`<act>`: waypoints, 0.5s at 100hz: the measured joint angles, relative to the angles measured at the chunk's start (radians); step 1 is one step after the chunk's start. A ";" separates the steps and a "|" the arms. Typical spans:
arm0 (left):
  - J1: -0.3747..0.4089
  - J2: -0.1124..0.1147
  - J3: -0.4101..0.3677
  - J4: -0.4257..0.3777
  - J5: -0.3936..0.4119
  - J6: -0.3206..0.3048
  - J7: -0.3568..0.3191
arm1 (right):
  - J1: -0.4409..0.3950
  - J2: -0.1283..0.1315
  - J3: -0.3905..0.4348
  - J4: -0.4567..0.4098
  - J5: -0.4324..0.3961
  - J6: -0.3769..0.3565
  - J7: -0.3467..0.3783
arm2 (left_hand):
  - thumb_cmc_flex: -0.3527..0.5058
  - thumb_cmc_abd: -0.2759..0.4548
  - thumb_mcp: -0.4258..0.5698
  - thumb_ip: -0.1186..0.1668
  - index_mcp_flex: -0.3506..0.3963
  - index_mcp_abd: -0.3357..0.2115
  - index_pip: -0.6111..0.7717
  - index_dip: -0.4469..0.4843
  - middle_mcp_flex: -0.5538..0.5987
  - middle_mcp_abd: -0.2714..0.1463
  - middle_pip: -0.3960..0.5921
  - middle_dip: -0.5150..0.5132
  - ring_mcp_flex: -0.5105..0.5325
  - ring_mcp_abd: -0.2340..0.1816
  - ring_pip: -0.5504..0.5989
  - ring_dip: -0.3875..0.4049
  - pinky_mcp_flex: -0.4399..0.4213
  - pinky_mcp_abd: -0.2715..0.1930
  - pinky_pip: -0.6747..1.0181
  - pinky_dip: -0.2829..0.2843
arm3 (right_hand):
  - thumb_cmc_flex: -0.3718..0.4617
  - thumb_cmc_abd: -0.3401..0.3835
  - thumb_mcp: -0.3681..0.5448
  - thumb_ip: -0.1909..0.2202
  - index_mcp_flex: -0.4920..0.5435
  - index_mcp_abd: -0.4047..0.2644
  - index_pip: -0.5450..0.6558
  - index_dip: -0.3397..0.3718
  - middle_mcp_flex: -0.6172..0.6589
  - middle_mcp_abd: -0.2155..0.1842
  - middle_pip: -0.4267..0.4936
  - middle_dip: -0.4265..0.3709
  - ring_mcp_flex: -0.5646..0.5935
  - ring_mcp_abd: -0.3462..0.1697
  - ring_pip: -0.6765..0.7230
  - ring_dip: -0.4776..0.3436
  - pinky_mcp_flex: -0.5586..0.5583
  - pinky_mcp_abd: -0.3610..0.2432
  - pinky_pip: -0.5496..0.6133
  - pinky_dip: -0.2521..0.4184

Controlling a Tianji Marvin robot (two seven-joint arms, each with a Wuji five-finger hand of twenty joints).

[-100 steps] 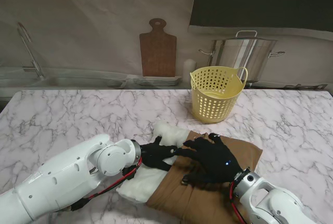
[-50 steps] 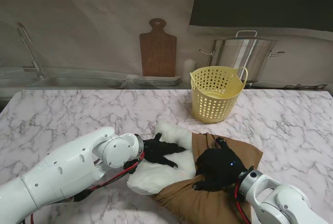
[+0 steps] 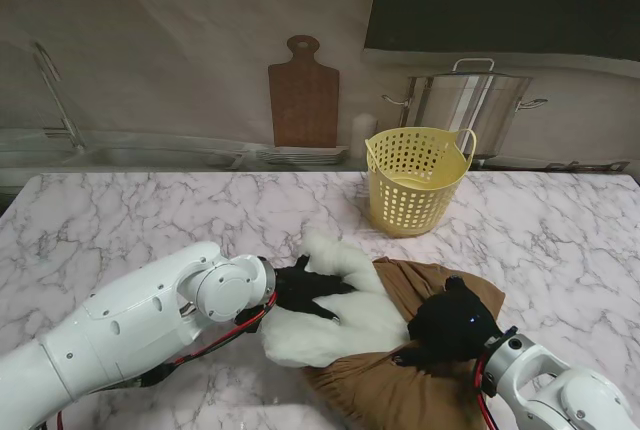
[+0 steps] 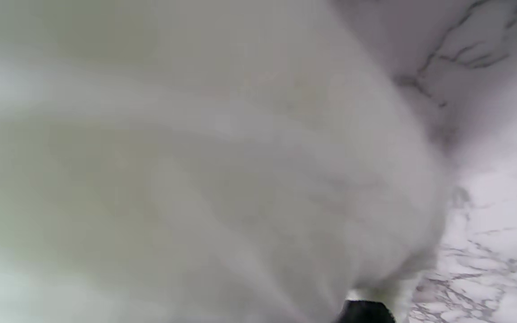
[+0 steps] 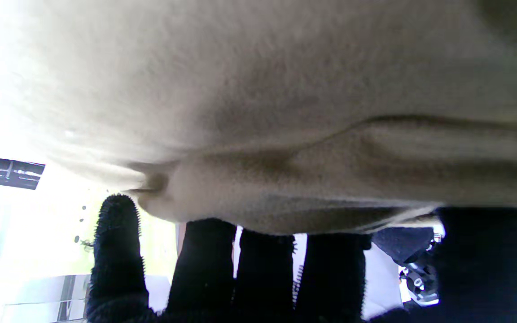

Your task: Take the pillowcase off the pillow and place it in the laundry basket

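Left hand (image 3: 305, 291): fingers open on the white pillow (image 3: 335, 320), pinning its exposed end.
Right hand (image 3: 450, 325): fingers bunched shut on the brown pillowcase (image 3: 420, 390), at the fabric's gathered mouth.
Change: a second ago the right fingers lay spread flat on the case; since then they have curled and dragged it back, baring more pillow between the two hands.
Meaning: stripping looks roughly half done; the case still sheathes the pillow's far end.
Laundry basket (image 3: 413, 182): well beyond both sets of fingertips, nothing visible inside.
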 measured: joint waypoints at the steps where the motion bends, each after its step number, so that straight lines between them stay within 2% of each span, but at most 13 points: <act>1: 0.000 0.000 0.000 0.000 0.000 0.000 0.000 | -0.001 0.000 0.001 0.000 0.000 0.001 0.000 | 0.000 0.000 0.000 0.000 0.000 0.000 -0.001 0.000 0.000 0.000 0.000 0.000 0.000 0.000 -0.001 0.000 0.000 0.000 0.000 0.000 | 0.000 0.000 0.000 0.000 0.000 0.000 0.000 0.000 0.001 0.000 0.000 0.001 0.000 -0.002 0.000 0.000 0.000 0.000 0.000 0.002; 10: 0.008 -0.001 -0.015 -0.001 0.005 0.000 -0.006 | -0.007 0.000 0.004 0.000 0.002 0.005 -0.002 | 0.000 0.000 0.000 0.000 0.000 -0.014 -0.001 0.000 -0.001 -0.018 0.000 0.000 -0.001 -0.018 -0.001 0.000 0.000 -0.003 0.000 0.000 | 0.000 0.000 0.020 -0.001 0.000 0.000 0.000 0.000 0.001 0.000 0.000 0.002 0.000 -0.009 0.001 0.000 0.001 0.000 0.009 0.018; 17: 0.066 -0.009 -0.102 -0.013 0.039 -0.006 -0.019 | -0.003 0.002 -0.003 0.007 0.012 0.006 -0.008 | -0.001 0.000 -0.005 -0.003 0.001 -0.034 0.001 0.003 0.004 -0.038 0.012 0.000 0.012 -0.026 0.007 0.000 0.002 -0.004 0.000 0.009 | -0.001 -0.010 0.044 -0.001 0.000 0.000 0.000 -0.003 0.001 0.000 0.000 0.002 0.000 -0.009 0.009 0.001 0.001 0.000 0.009 0.020; 24: 0.151 -0.013 -0.198 -0.054 0.144 -0.017 -0.029 | 0.018 0.006 -0.028 0.029 0.045 0.003 -0.010 | -0.001 0.000 -0.016 -0.009 0.001 -0.036 0.002 0.003 0.004 -0.046 0.013 0.000 0.013 -0.044 0.004 -0.001 0.004 0.001 0.000 0.012 | -0.002 -0.026 0.068 -0.002 0.000 0.004 0.005 -0.004 0.001 0.011 0.006 0.013 0.001 -0.003 0.028 0.012 0.001 0.000 0.009 0.022; 28: 0.198 -0.012 -0.246 -0.090 0.212 -0.026 -0.033 | 0.037 0.009 -0.047 0.045 0.069 0.000 -0.005 | -0.001 0.000 -0.016 -0.009 0.001 -0.036 0.002 0.003 0.004 -0.046 0.013 0.000 0.013 -0.044 0.003 -0.004 0.004 0.002 0.000 0.014 | -0.002 -0.052 0.094 -0.003 0.000 0.006 0.081 -0.004 0.004 0.021 0.041 0.034 0.012 0.016 0.052 0.025 0.001 0.000 0.018 0.024; 31: 0.234 -0.012 -0.284 -0.117 0.255 -0.038 -0.035 | 0.052 0.010 -0.058 0.056 0.079 -0.003 0.000 | -0.001 0.000 -0.016 -0.009 0.001 -0.033 0.002 0.012 0.013 -0.046 0.013 0.000 0.025 -0.043 0.003 -0.009 0.005 0.002 0.000 0.016 | -0.002 -0.062 0.106 -0.004 0.000 0.006 0.094 -0.004 0.005 0.024 0.052 0.040 0.013 0.020 0.062 0.033 0.001 0.000 0.019 0.028; 37: 0.301 -0.011 -0.362 -0.164 0.313 -0.077 -0.037 | 0.078 0.011 -0.072 0.071 0.081 -0.012 0.013 | 0.005 0.000 -0.016 -0.009 0.001 -0.005 0.007 0.029 0.020 -0.042 0.015 0.000 0.036 -0.020 0.003 -0.011 0.005 0.002 0.000 0.018 | -0.002 -0.066 0.116 -0.016 0.000 0.006 0.129 -0.001 0.015 0.030 0.072 0.045 0.023 0.028 0.087 0.045 0.001 0.000 0.019 0.038; 43: 0.354 -0.007 -0.429 -0.201 0.331 -0.104 -0.041 | 0.097 0.011 -0.081 0.079 0.086 -0.019 0.019 | 0.021 0.000 -0.016 -0.009 0.003 0.041 0.027 0.049 0.042 -0.020 0.020 0.001 0.046 -0.019 0.003 -0.014 0.010 0.002 0.000 0.018 | -0.005 -0.084 0.132 -0.018 0.001 0.006 0.168 0.018 0.018 0.037 0.096 0.059 0.035 0.039 0.111 0.059 0.002 0.000 0.019 0.039; 45: 0.371 -0.006 -0.451 -0.213 0.335 -0.108 -0.042 | 0.102 0.012 -0.084 0.082 0.090 -0.021 0.019 | 0.030 0.000 -0.016 -0.009 0.017 0.064 0.037 0.052 0.053 -0.001 0.029 0.005 0.048 -0.019 0.003 -0.015 0.015 0.002 0.000 0.018 | -0.005 -0.085 0.133 -0.018 0.011 0.006 0.169 0.025 0.029 0.039 0.098 0.060 0.040 0.043 0.120 0.061 0.003 0.000 0.019 0.039; 50: 0.415 -0.005 -0.509 -0.247 0.359 -0.120 -0.042 | 0.114 0.012 -0.091 0.090 0.109 -0.023 0.020 | 0.037 0.000 -0.016 -0.009 0.028 0.103 0.067 0.066 0.081 0.080 0.065 0.017 0.052 -0.019 0.002 -0.016 0.017 0.003 0.000 0.018 | -0.005 -0.096 0.140 -0.018 0.022 0.007 0.177 0.028 0.031 0.046 0.108 0.068 0.049 0.056 0.128 0.069 0.006 0.000 0.020 0.040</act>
